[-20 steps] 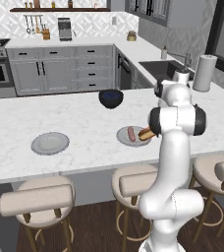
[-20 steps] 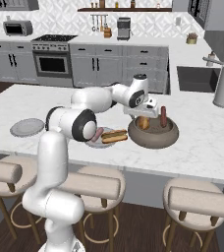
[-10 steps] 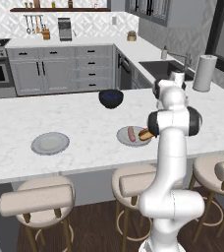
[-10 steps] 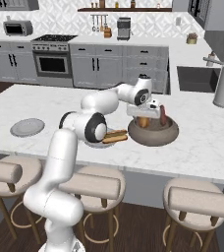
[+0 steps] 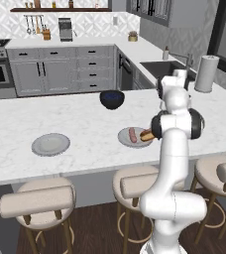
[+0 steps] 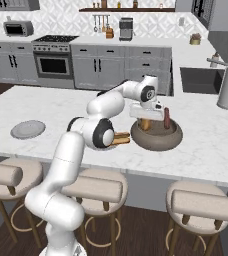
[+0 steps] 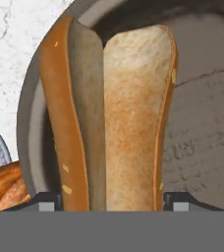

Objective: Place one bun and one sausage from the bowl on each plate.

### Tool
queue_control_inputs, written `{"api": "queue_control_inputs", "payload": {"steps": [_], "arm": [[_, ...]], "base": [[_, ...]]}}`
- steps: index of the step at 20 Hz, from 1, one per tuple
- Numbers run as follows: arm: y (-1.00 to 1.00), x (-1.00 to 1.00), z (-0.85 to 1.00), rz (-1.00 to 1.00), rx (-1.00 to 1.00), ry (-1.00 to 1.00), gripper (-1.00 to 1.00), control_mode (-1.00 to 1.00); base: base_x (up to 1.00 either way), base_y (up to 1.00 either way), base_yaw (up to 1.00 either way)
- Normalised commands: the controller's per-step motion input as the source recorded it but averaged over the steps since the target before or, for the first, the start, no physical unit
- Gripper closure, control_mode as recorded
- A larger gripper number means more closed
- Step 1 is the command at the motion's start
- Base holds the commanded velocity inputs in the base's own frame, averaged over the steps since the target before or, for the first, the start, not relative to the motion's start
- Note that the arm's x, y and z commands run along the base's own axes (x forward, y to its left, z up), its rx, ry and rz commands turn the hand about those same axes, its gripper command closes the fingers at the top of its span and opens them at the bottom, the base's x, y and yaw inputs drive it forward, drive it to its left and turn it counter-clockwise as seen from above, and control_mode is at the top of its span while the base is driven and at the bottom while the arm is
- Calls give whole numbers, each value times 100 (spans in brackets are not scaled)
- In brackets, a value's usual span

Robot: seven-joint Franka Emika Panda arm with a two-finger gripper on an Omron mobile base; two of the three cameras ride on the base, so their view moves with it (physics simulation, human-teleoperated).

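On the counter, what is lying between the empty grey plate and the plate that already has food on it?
Nothing: in the left base view the marble counter is bare between the empty plate and the plate with a sausage and bun.

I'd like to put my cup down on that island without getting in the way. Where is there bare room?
The bare marble between the empty plate and the dark blue bowl is free, as is the stretch left of that plate. It is crowded to the right: the filled plate, the brown bowl and the gripper sit close together.
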Motion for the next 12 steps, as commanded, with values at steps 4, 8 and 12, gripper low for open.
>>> {"api": "queue_control_inputs", "payload": {"steps": [4, 8, 12], "arm": [[43, -67, -4, 3, 0, -6, 100, -100], [85, -84, 14, 4, -3, -33, 100, -100], [73, -94, 14, 0, -12, -39, 100, -100]], "base": [[0, 0, 0], [0, 0, 0], [0, 0, 0]]}}
